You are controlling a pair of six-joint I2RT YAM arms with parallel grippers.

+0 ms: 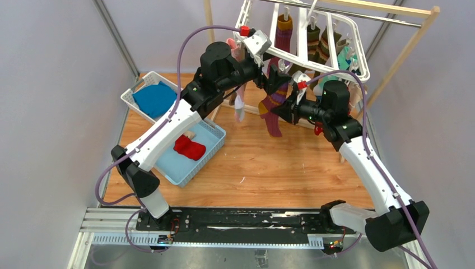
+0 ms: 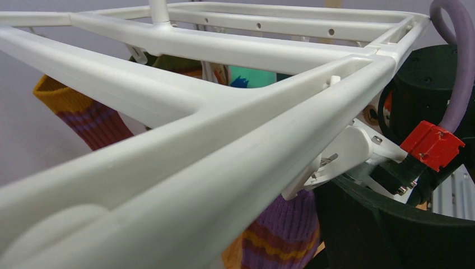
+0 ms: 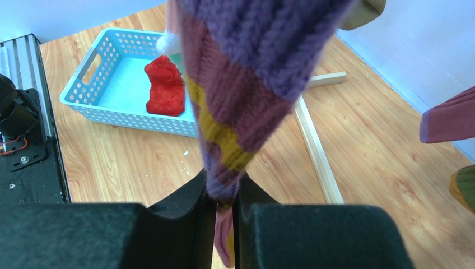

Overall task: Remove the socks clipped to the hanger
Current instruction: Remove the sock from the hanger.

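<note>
The white hanger point(image 1: 341, 53) hangs at the back right with several socks clipped under it. A purple sock with yellow and maroon stripes point(image 1: 273, 112) hangs from a white clip point(image 2: 336, 159) on the near bar. My right gripper point(image 1: 284, 109) is shut on this sock's lower part, and the wrist view shows the knit pinched between the black fingers point(image 3: 225, 193). My left gripper point(image 1: 271, 79) is up at the hanger's near edge beside that clip. Its fingers are hidden in the left wrist view, where the hanger frame point(image 2: 224, 129) fills the picture above the purple sock point(image 2: 285, 230).
A light blue basket point(image 1: 215, 147) on the wooden table holds a red sock point(image 1: 189, 147). A white basket point(image 1: 131, 101) behind it holds a blue cloth point(image 1: 154, 100). A wooden rack point(image 1: 403, 53) carries the hanger. Its base strip point(image 3: 316, 145) lies on the table.
</note>
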